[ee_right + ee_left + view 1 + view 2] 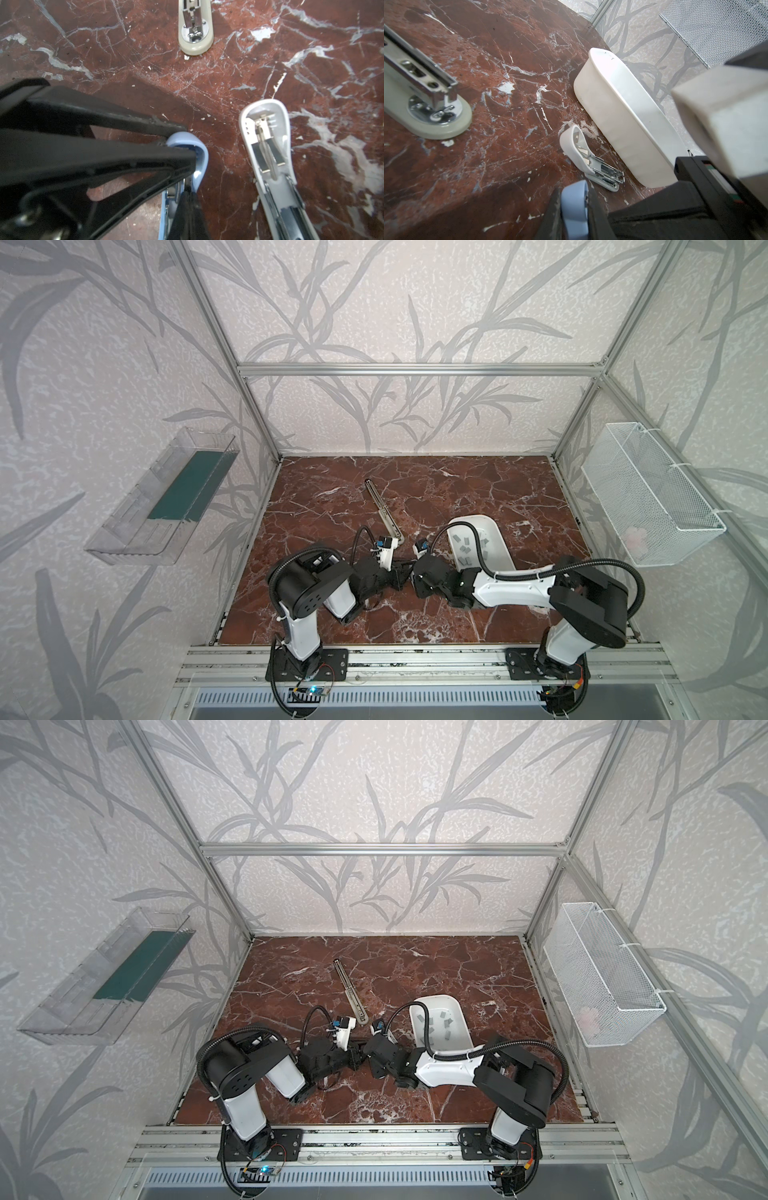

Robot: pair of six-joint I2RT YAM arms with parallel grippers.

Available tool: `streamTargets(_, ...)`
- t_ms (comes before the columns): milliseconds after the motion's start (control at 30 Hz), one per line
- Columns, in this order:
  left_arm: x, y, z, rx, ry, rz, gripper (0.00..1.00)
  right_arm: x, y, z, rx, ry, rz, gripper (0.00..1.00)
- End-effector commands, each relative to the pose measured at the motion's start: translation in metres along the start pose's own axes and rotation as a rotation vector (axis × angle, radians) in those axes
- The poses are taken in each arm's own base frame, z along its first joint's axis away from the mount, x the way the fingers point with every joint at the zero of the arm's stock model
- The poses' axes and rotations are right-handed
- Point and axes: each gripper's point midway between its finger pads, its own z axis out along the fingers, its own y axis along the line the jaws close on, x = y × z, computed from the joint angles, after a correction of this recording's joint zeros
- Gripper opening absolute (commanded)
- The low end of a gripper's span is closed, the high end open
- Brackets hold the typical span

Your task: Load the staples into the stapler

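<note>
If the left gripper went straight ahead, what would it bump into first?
Likely the small white stapler lying open ahead of the left gripper, before the white tray; depth is unclear.

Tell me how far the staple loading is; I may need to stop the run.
Done: the blue stapler stands open. In hand: the left gripper clamps its lid; the shut right gripper sits at its magazine, and whether it holds a strip is hidden. Left: staples lie in the tray; the blue stapler is not closed.
</note>
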Motion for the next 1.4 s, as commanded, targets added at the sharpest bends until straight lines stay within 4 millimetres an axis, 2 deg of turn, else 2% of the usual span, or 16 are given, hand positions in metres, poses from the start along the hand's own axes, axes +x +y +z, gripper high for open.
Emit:
streamTargets(0, -0.014, -0.007, -0.001, 0.021, -0.055, 0.028, 0.13, 0.006, 0.002, -0.007, -0.004, 0.005, 0.003, 0.02)
streamTargets(467, -0.015, -0.006, -0.002, 0.017, -0.060, 0.040, 0.12, 0.025, 0.007, -0.017, 0.043, 0.017, 0.026, 0.01)
streamTargets(833, -0.015, -0.007, -0.006, 0.016, -0.062, 0.061, 0.11, 0.033, 0.007, -0.026, 0.055, 0.018, 0.047, 0.01)
streamTargets(1367, -0.012, -0.017, -0.006, 0.066, -0.038, 0.097, 0.10, 0.038, 0.017, -0.007, 0.058, 0.060, 0.028, 0.03)
